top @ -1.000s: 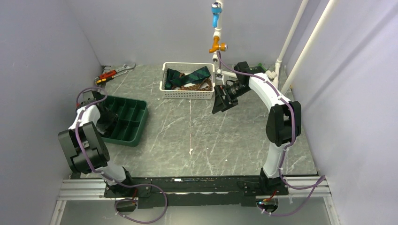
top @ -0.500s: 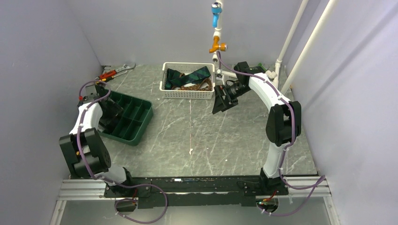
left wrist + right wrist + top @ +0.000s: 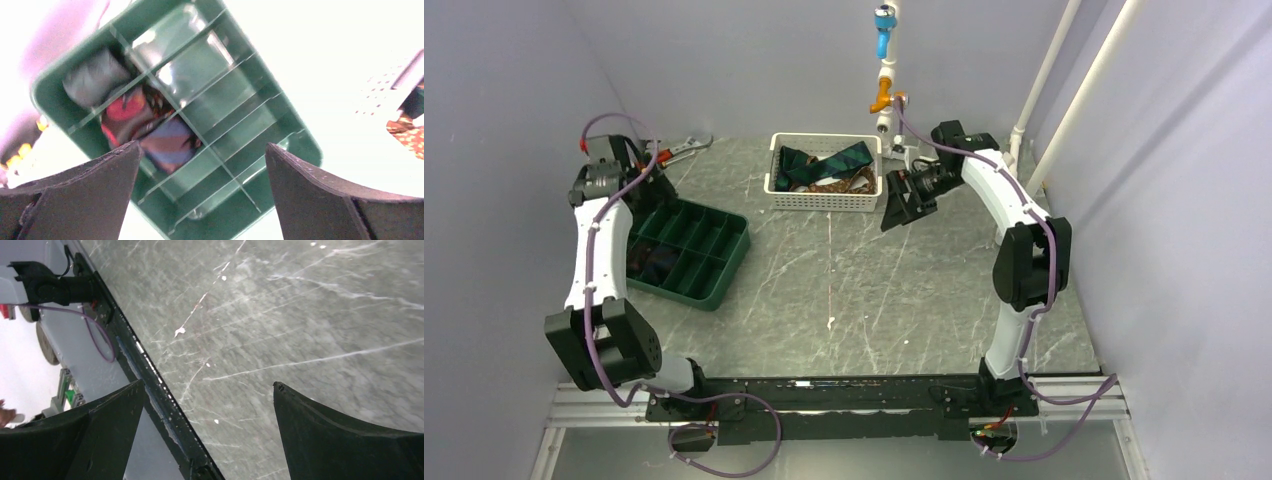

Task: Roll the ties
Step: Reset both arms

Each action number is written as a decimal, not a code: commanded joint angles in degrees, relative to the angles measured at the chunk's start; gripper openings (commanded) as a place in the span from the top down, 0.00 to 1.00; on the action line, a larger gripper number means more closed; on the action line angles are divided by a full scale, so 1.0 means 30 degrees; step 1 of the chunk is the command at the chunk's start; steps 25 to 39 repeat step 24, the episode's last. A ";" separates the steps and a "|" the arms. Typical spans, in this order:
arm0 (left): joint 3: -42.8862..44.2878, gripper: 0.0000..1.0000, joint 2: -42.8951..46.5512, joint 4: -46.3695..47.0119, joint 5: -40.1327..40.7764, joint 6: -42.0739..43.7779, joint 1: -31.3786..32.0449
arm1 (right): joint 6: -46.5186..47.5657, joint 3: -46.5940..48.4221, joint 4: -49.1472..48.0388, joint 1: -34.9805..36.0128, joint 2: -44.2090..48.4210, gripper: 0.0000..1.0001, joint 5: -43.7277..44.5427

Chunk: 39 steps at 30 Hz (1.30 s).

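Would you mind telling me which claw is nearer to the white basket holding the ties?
Right. The right claw hangs just off the white basket's right end, open and empty. The left claw is well to its left, over the green tray, also open.

Pale lavender walls (image 3: 754, 60), grey marbled tabletop (image 3: 854, 290), white pipes (image 3: 1050, 62) in right corner, even light

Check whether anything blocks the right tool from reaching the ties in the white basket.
The open right tool hangs just right of the white basket; only that basket's side wall stands between it and the ties, and the top is uncovered.
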<state>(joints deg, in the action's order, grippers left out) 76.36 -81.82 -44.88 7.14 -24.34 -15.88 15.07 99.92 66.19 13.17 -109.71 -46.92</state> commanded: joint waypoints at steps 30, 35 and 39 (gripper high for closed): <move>-0.0636 0.01 0.1201 0.3396 -0.4293 1.1565 0.8771 | -0.1085 -0.8175 -0.7328 -0.6297 0.6909 0.00 0.3257; -0.0636 0.01 0.1201 0.3396 -0.4293 1.1565 0.8771 | -0.1085 -0.8175 -0.7328 -0.6297 0.6909 0.00 0.3257; -0.0636 0.01 0.1201 0.3396 -0.4293 1.1565 0.8771 | -0.1085 -0.8175 -0.7328 -0.6297 0.6909 0.00 0.3257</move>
